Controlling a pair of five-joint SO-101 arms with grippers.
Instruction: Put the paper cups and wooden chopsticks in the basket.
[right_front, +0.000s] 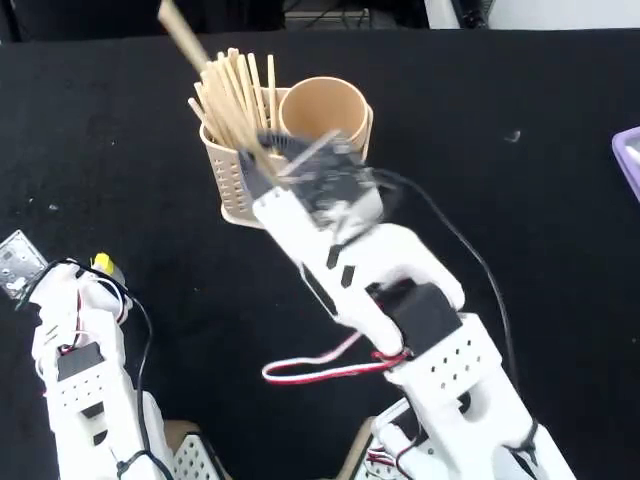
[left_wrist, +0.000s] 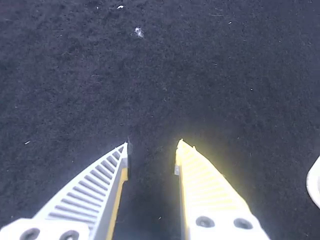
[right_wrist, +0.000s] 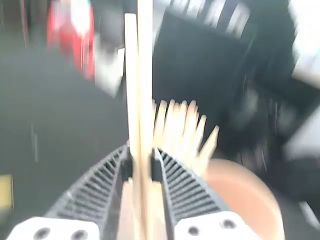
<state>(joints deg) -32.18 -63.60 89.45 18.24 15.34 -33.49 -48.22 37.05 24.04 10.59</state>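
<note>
**Right pincer (right_wrist: 139, 161) pinching wooden chopsticks (right_wrist: 138, 90) above the basket (right_front: 232, 185).**
The held sticks, apparently a pair though blur prevents a firm count, stand tilted over the basket, which carries a bundle of chopsticks (right_front: 232, 95) and a paper cup (right_front: 325, 112). Judged light, stiff and smooth, they may pivot or slip; grip near mid-length, across both sticks. The cup looks thin-walled and crushable; take it at the rim. The left pincer (left_wrist: 151, 150) is spread, holding nothing, over the table (left_wrist: 200, 75).

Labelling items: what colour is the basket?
The basket is beige, slotted; best in the high view.
</note>
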